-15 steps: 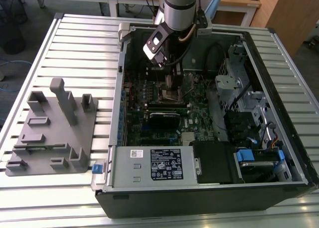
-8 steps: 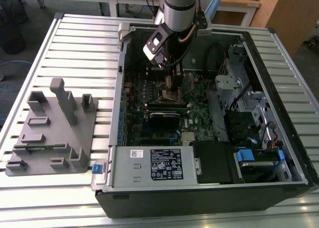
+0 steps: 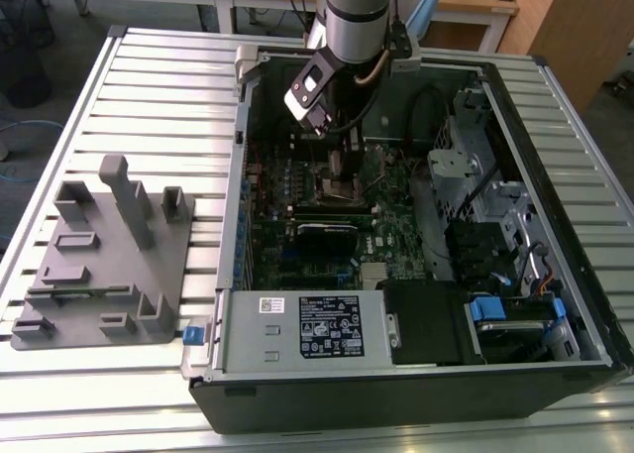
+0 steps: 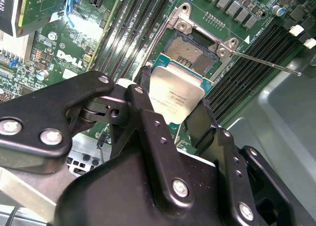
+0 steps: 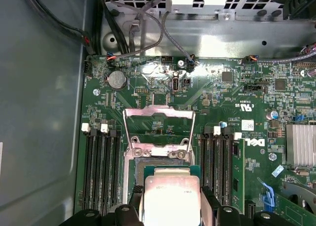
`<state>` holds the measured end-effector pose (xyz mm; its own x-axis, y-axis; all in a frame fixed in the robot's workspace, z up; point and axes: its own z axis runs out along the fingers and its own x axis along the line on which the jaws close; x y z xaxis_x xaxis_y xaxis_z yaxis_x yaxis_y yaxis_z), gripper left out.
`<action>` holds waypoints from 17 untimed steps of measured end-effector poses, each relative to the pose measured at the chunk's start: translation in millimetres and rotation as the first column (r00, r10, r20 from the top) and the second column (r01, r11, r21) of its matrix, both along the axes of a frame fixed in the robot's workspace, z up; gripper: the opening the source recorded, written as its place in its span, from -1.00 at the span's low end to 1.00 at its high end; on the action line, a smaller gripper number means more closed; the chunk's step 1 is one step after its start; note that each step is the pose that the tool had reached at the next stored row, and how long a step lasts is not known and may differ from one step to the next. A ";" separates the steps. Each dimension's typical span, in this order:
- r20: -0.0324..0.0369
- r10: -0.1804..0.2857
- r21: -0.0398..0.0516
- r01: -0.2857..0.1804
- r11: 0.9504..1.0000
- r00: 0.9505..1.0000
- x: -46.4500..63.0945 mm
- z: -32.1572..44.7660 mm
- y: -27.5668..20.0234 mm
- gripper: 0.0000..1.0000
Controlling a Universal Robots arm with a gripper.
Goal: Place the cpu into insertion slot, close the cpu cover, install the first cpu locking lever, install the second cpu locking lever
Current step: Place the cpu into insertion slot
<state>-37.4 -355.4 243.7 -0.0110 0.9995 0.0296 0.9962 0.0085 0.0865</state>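
The gripper (image 5: 171,207) is closed on the cpu (image 5: 170,194). Its two black fingers (image 4: 144,105) clamp opposite edges of the chip, and the pale metal top faces up between them.

**Position of the cpu.** The chip is over the insertion slot (image 5: 163,162), inside the open computer case (image 3: 297,398) on the slatted tabletop (image 3: 149,86). In the first wrist view it covers the part of the socket nearest the gripper. A dark strip of socket is exposed between the chip and the hinge of the cpu cover (image 5: 158,111). The chip's edges run square to the socket rim. Whether the chip hangs clear of the socket or touches it cannot be told.

**Cover and lever.** The cpu cover is swung open, away from the socket, on the far side from the gripper (its cut-out centre frames bare board). A thin metal rod (image 4: 266,65), judged to be a released locking lever, runs outward from the socket corner. It is clear of the chip.

**Surroundings.**
- Memory slots (image 5: 101,171) flank the socket on both sides, close beside the fingers.
- A finned heatsink (image 5: 301,144) stands well apart.
- On the tabletop beside the case, at the exterior view's left, is a grey fixture block (image 3: 104,255).
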 end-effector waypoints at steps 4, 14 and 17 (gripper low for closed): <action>0.000 0.000 0.000 0.000 1.000 1.000 0.0 -1.0 0.0 0.08; 0.000 0.000 0.000 0.000 1.000 1.000 0.0 -5.0 0.0 0.08; 0.000 0.000 0.000 0.000 1.000 1.000 0.0 -7.6 0.0 0.08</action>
<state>-37.5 -355.4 236.1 -0.0110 0.9995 0.0296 0.9962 0.0084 0.0864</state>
